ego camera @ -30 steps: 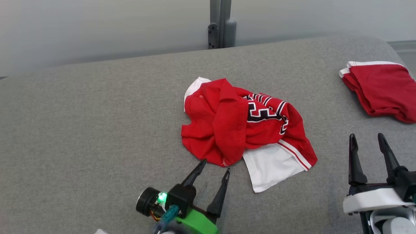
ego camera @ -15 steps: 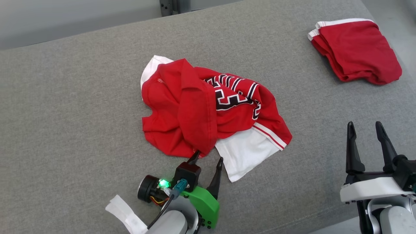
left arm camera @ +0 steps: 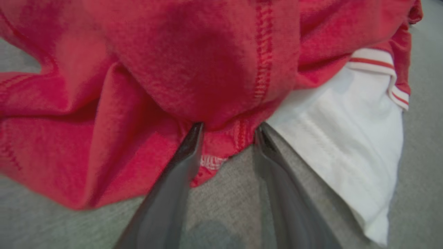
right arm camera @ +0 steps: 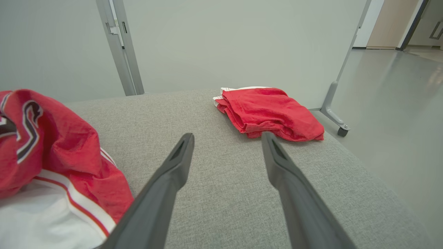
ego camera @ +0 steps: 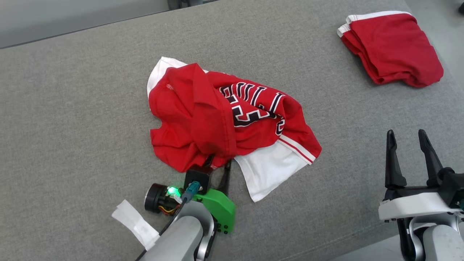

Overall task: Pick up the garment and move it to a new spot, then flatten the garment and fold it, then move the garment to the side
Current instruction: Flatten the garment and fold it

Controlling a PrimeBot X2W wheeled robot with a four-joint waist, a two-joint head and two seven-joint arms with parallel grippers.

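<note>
Left tool [ego camera: 218,161] has advanced, lower centre: closing, straddling hem of crumpled red-and-white jersey garment [ego camera: 203,123]. Grasp looks next. Right tool [ego camera: 406,135] spread apart, lower right.

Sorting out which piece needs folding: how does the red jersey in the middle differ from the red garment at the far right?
The jersey lies crumpled in a heap; the folded garment is a neat stack. The jersey shows black-and-white lettering and a white panel; the folded garment shows red with white edging. The closing left gripper is at the jersey's near hem; nothing touches the folded garment. Both are red and lie on the grey cushion.
</note>
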